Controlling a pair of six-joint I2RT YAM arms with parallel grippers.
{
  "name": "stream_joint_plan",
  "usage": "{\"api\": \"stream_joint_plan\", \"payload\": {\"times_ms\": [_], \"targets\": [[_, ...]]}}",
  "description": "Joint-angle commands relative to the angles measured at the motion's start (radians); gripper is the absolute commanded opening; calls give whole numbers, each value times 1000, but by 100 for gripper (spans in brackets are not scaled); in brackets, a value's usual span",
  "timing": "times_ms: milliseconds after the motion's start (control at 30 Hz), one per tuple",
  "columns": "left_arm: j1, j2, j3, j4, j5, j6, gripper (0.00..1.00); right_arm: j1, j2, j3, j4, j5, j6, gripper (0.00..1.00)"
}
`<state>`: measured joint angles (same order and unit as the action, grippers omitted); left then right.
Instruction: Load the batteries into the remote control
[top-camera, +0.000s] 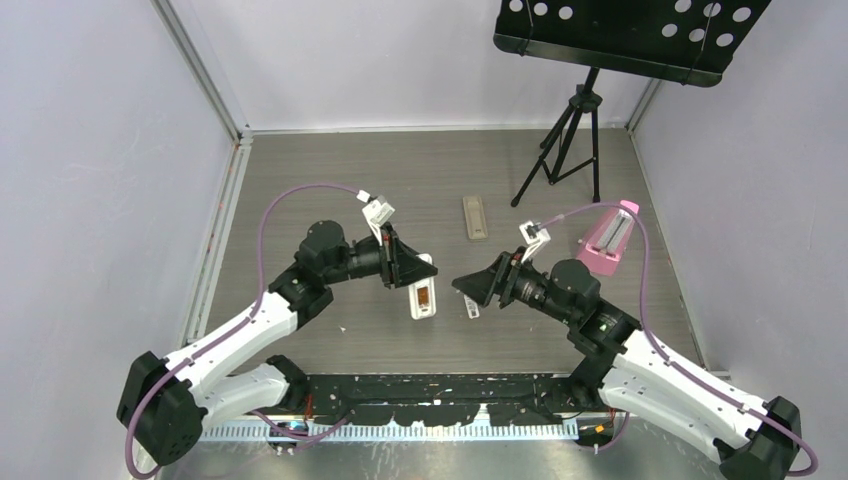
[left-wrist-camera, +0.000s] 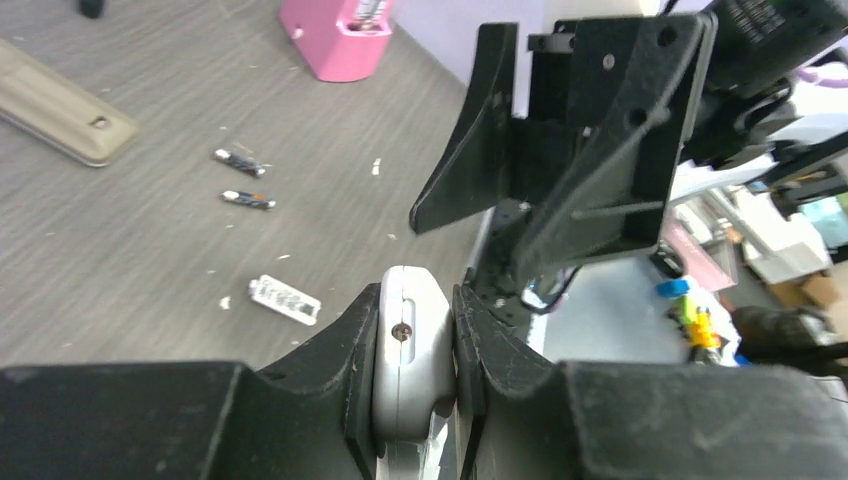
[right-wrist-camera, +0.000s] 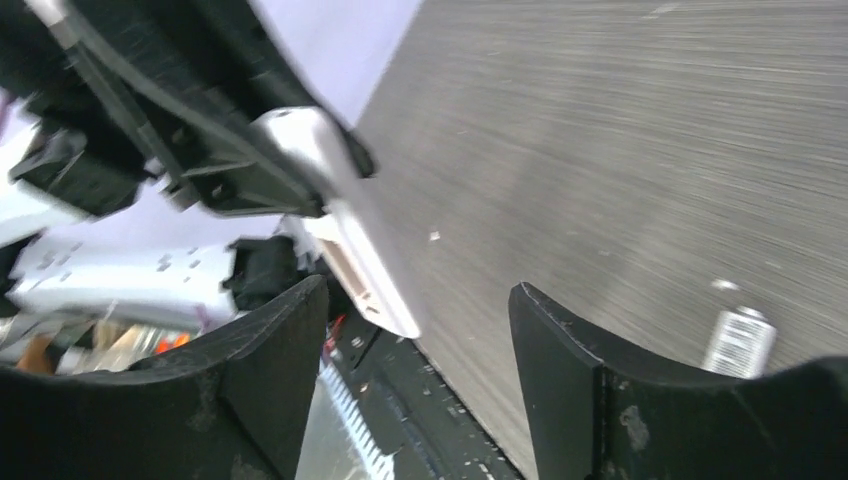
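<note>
My left gripper (top-camera: 410, 268) (left-wrist-camera: 418, 295) is shut on the white remote control (top-camera: 424, 297) (left-wrist-camera: 410, 345), gripping it by its sides. The remote's brown battery recess faces up in the top view. In the right wrist view the remote (right-wrist-camera: 350, 235) slants down from the left gripper. My right gripper (top-camera: 470, 287) (right-wrist-camera: 418, 292) faces it from the right and stands open, with nothing between its fingers; the remote's end lies just ahead of them. Two small dark batteries (left-wrist-camera: 240, 162) (left-wrist-camera: 248, 200) lie on the table beyond, seen only in the left wrist view.
A small white labelled piece (top-camera: 471, 307) (left-wrist-camera: 285, 299) (right-wrist-camera: 740, 340) lies on the table under the right gripper. A tan bar (top-camera: 476, 216) (left-wrist-camera: 60, 105) lies further back, with a pink wedge-shaped object (top-camera: 610, 240) (left-wrist-camera: 340, 35) at right. A black music stand (top-camera: 575, 140) is at the back right.
</note>
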<state>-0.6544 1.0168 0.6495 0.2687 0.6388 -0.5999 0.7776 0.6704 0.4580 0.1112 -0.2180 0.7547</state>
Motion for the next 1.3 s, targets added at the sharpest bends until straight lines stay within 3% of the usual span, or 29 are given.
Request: {"api": "stream_joint_plan", "payload": {"times_ms": [0, 67, 200, 500, 900, 1267], "targets": [[-4, -40, -25, -46, -90, 166, 0, 0, 7, 91, -290, 344, -38, 65], [-3, -44, -32, -43, -97, 175, 0, -1, 55, 132, -394, 457, -36, 56], [-3, -40, -36, -40, -100, 184, 0, -1, 202, 231, -543, 590, -65, 48], [-2, -34, -54, -35, -111, 179, 0, -3, 574, 406, -616, 754, -198, 47], [-2, -4, -45, -43, -125, 159, 0, -86, 953, 565, -617, 665, -230, 41], [-3, 15, -43, -48, -123, 149, 0, -148, 1047, 569, -593, 544, -240, 30]]}}
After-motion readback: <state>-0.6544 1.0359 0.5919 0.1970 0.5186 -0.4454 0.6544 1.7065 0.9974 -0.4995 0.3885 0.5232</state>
